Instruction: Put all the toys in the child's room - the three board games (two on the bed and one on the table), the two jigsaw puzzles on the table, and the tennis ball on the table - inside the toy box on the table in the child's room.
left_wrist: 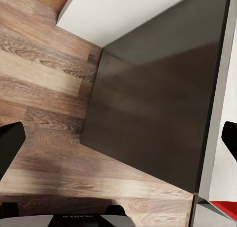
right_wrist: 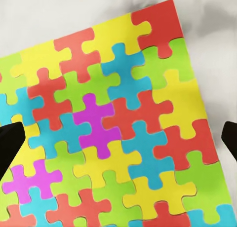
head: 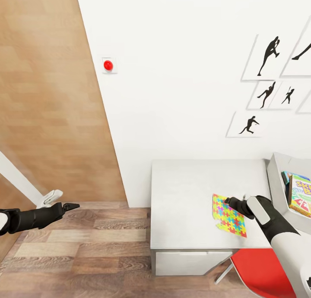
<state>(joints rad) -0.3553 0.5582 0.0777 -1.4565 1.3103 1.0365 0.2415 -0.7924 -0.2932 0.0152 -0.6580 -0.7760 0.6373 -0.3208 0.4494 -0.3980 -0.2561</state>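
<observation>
Because the flat multicoloured jigsaw sheet point(right_wrist: 113, 123) lies on the pale marbled worktop point(head: 185, 186), I hover my right pincer point(head: 231, 202) spread above it, ready to pinch.

Jigsaw puzzle point(head: 229, 214) on table point(head: 185, 190), left of toy box point(head: 276, 181)

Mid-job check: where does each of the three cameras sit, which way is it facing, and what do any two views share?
Head view: on the head, facing down at the table and wall; both arms show.
Left wrist view: on the left arm, facing the wood floor; dark fingertips at the edges.
Right wrist view: on the right arm, facing the jigsaw puzzle.
Shared: head view also shows that puzzle below the right gripper.
</observation>
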